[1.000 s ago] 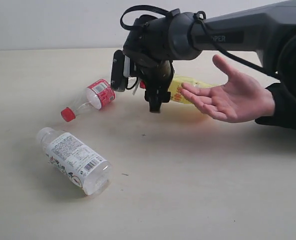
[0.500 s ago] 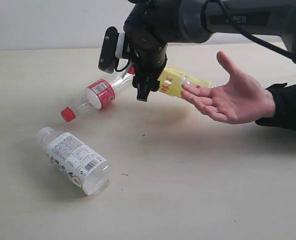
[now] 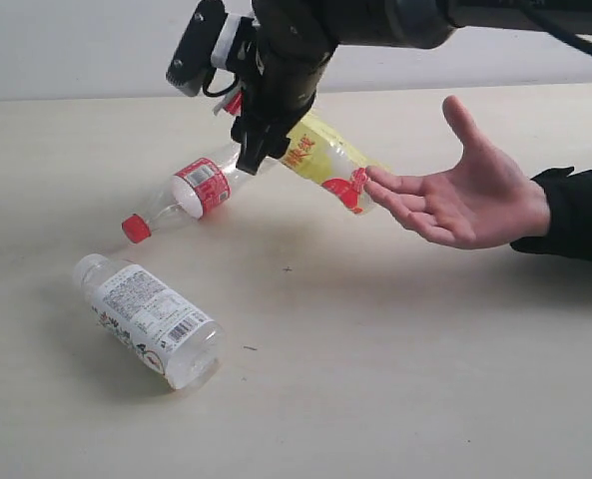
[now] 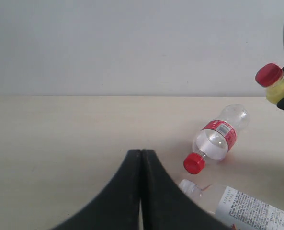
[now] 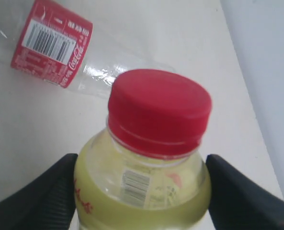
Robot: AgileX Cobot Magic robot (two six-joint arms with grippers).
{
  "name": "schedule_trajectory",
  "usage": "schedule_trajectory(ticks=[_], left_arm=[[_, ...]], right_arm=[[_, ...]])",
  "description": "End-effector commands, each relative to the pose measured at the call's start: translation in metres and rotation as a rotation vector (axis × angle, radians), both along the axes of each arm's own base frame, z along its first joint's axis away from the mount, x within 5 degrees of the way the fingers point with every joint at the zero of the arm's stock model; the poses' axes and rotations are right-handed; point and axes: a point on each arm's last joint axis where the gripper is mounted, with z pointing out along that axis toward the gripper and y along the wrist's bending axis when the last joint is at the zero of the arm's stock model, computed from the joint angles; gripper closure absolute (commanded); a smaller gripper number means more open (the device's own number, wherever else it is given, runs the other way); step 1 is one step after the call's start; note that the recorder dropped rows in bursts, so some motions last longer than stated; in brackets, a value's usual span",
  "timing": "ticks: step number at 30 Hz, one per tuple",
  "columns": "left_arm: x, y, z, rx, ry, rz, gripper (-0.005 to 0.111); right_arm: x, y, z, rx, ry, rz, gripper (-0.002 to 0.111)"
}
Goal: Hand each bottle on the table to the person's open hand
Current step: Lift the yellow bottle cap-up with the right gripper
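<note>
1. The yellow bottle (image 3: 327, 163) is held clear of the bench (image 3: 425, 379), tilted, with its red cap (image 5: 160, 110) uppermost and its base lowered toward the right of the exterior view.
2. It is clamped just below the cap by the right claw (image 3: 264, 135). In the right wrist view, the two dark fingers (image 5: 41, 191) are seen pressed against either side of the bottle's shoulder.
3. The base of the bottle is brought right up to the fingertips of the person's open hand (image 3: 465, 200), which is held palm up above the bench. Whether they actually touch cannot be told.
4. A slim clear bottle (image 3: 186, 195) with a red label is left lying on its side on the bench, just below and behind the right claw (its red cap is pointed toward the near left of the exterior view).
5. A white-labelled bottle (image 3: 151, 319) is laid on its side nearer the camera, apart from the slim one.
6. The left claw (image 4: 141, 163) is seen only in its own wrist view, where its fingers are pressed together with nothing between them, and it is kept well away from the bottles.
</note>
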Motion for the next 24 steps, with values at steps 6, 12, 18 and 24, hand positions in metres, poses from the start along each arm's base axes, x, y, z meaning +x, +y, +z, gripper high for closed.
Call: schedule_trajectory(ticks=[6,12,18,24], left_arm=[[0.000,0.000,-0.001,0.002,-0.005,0.000,0.107],[0.000,0.000,-0.001,0.002,-0.005,0.000,0.107],[0.000,0.000,-0.001,0.002,-0.005,0.000,0.107],[0.000,0.000,-0.001,0.002,-0.005,0.000,0.107]], right_arm=[[-0.013,0.005,0.046,0.247,0.068,-0.120,0.108],[-0.016,0.002,0.067,0.303,0.165,-0.290,0.108],[-0.027,0.001,0.073,0.340,0.289,-0.376,0.108],[-0.035,-0.006,0.075,0.295,0.350,-0.432,0.108]])
